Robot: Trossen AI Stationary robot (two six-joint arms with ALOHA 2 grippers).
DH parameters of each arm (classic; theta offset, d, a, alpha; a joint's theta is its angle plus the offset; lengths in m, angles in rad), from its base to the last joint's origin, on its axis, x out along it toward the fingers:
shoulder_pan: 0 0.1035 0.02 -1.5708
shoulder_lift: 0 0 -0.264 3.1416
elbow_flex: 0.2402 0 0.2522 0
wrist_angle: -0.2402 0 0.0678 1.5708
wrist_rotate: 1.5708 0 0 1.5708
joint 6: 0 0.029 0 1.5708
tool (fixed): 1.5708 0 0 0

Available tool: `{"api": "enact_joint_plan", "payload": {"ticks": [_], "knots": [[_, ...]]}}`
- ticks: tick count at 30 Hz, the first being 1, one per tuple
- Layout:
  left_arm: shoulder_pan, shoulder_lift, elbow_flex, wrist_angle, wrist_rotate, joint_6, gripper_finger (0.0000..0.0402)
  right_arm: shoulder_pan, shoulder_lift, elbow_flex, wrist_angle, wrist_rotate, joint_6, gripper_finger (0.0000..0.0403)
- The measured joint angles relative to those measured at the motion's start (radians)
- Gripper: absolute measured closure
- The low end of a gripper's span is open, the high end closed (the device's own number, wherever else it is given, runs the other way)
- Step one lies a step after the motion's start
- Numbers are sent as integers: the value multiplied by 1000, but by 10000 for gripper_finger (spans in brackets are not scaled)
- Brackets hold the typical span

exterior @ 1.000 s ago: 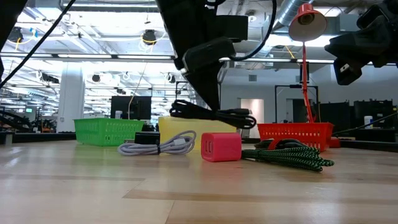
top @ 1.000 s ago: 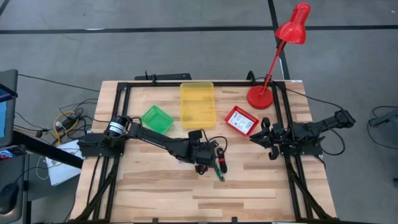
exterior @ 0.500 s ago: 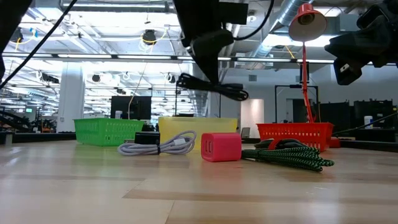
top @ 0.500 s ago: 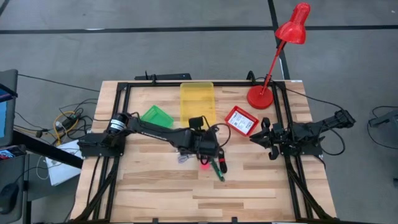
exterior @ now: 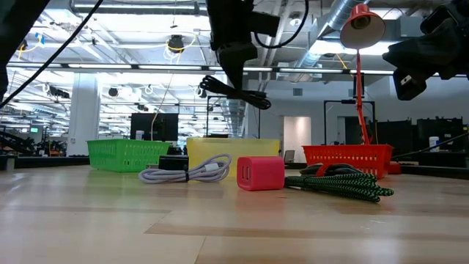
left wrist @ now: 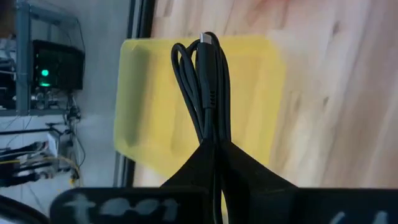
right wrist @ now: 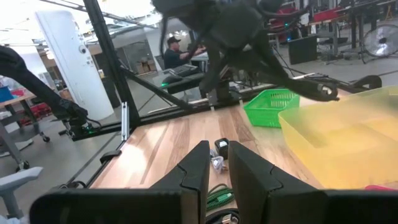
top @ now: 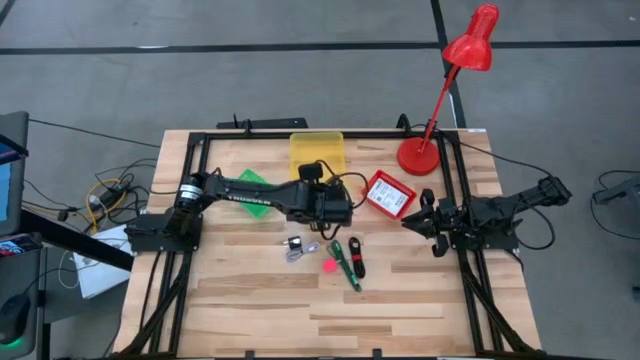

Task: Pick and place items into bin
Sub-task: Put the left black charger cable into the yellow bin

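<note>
My left gripper (top: 337,207) is shut on a coiled black cable (exterior: 234,92) and holds it in the air just short of the yellow bin (top: 316,152), on the bin's near side. In the left wrist view the cable (left wrist: 208,87) shows in front of the yellow bin (left wrist: 143,99). On the table lie a grey-white cable (top: 298,248), a red-pink block (top: 328,266), a green braided cable (top: 343,264) and a black-red cable (top: 358,258). My right gripper (top: 424,222) waits at the table's right side, open by a narrow gap (right wrist: 218,163). My left gripper pinches the black cable's bundled strands (left wrist: 213,134) between its two fingers, coming slanting from above. The coil sticks out past the fingertips along the fingers' line. It is lifted clear of the table and tilted, its far end (exterior: 258,103) lower.
A green basket (top: 250,182) lies partly under the left arm, and a red basket (top: 388,194) stands right of the yellow bin. The red lamp's base (top: 418,157) sits at the far right. The black frame rails (top: 470,280) border the work area. Bare wood lies near the table's near edge.
My left gripper has risen from the pile of items and moved toward the far edge, toward the yellow bin, carrying the black cable. The cable has gone from just above the red-pink block to high above the table and now tilts.
</note>
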Motion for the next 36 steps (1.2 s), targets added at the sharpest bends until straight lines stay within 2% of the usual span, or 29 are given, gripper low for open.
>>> {"api": "enact_joint_plan", "payload": {"ticks": [7,12,25,36], "knots": [[42,0,57,-176,5,-4,401,0,0,0,0,0,0,349],[61,-1,89,-234,4,-8,401,0,0,0,0,0,0,349],[118,-1,96,-198,7,78,401,0,0,0,0,0,0,349],[212,-1,96,-47,101,184,401,0,0,0,0,0,0,349]]}}
